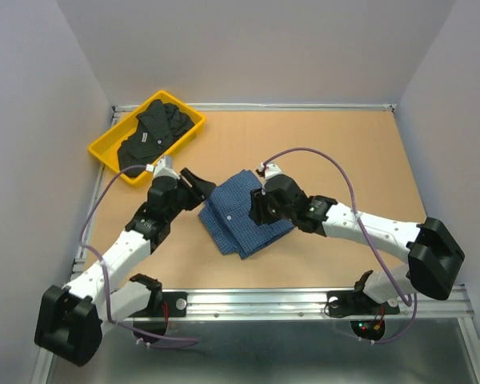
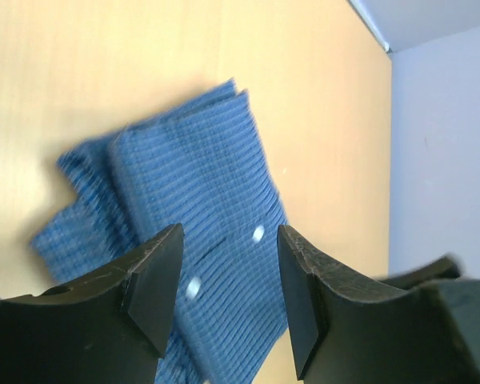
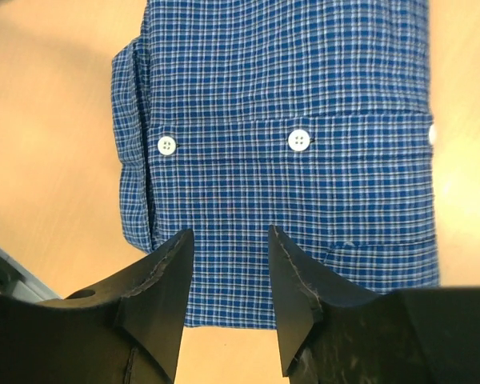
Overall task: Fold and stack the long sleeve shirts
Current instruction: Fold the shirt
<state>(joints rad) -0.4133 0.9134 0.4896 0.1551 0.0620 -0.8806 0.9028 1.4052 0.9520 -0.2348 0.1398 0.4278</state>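
Arms angle inward over the smooth wooden worktop (image 1: 344, 160), left claw (image 2: 228, 264) and right claw (image 3: 230, 264) both parted, gripping nothing, flanking the folded blue checked shirt (image 1: 244, 212); the crumpled black shirt (image 1: 156, 132) fills the yellow tray (image 1: 104, 152).

- Folded shirt (image 1: 244, 216) lies mid-way on the bench (image 1: 336, 152), between both claws.
- Left claw (image 1: 202, 190) just left of it; right claw (image 1: 254, 210) over its right part.
- Tray (image 1: 104, 152) at far-left corner, well apart from it.
- Second shirt (image 1: 156, 132) lies in tray.
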